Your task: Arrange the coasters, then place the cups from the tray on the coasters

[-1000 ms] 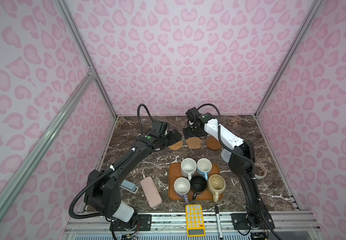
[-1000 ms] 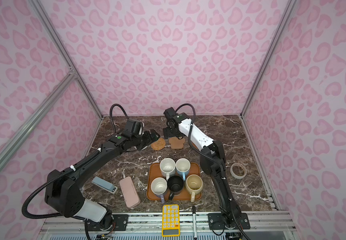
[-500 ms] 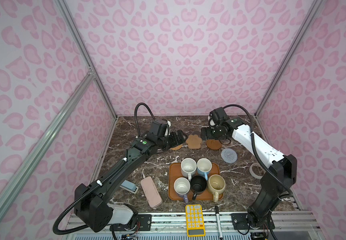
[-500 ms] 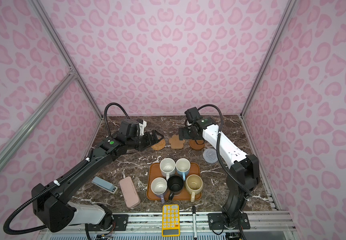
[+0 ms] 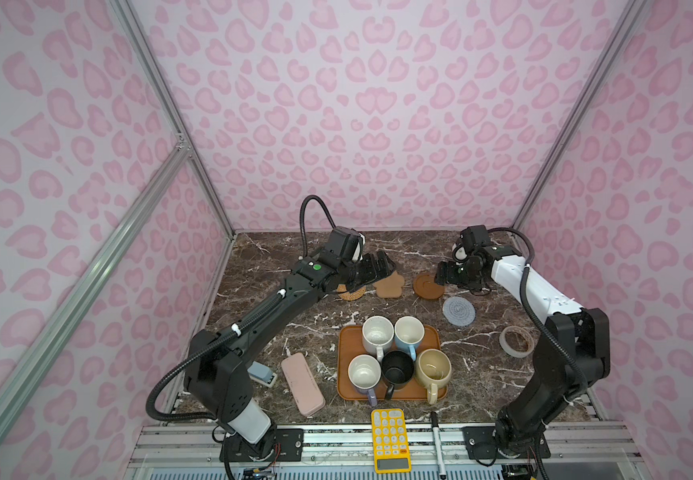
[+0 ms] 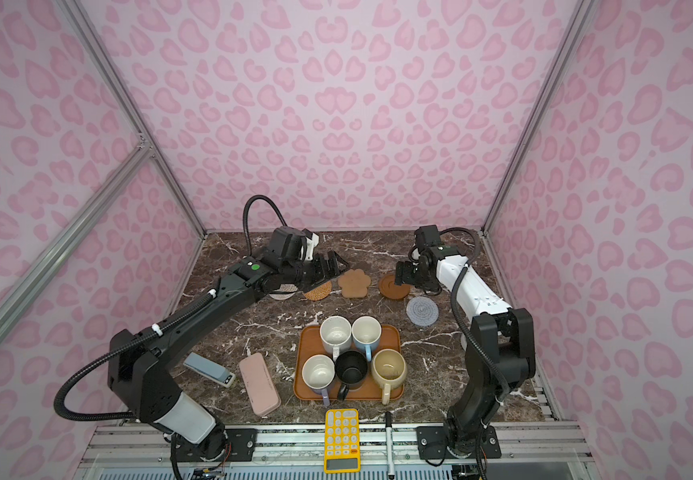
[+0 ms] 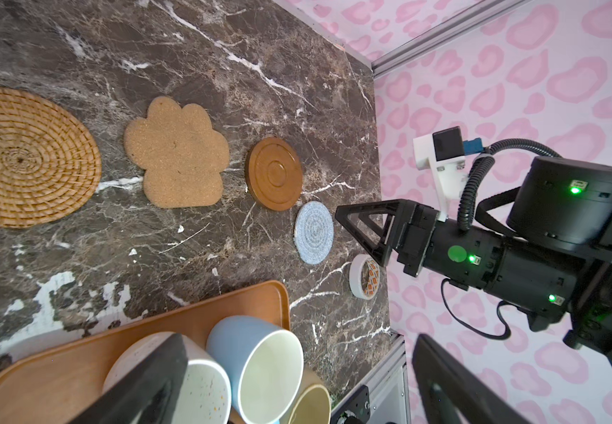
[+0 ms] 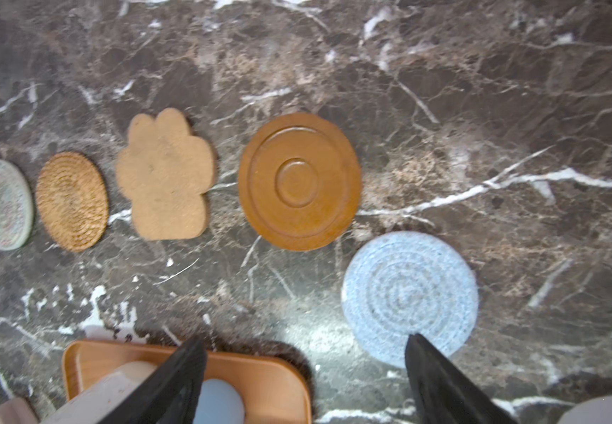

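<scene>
Left hand (image 5: pixel 383 266) spread, empty; right hand (image 5: pixel 441 276) spread, empty, near wooden coaster (image 5: pixel 424 287); tape roll (image 7: pixel 365 275) print illegible.

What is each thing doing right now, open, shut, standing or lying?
Left gripper: open, empty.
Right gripper: open, empty.
Speckled white cup: upright on tray.
Light blue cup: upright on tray.
Lavender cup: upright on tray.
Black cup: upright on tray.
Cream-yellow cup: upright on tray.
White woven coaster: flat, bare.
Rattan coaster: flat, bare.
Paw coaster: flat, bare.
Wooden coaster: flat, bare.
Grey-blue coaster: flat, bare.
</scene>
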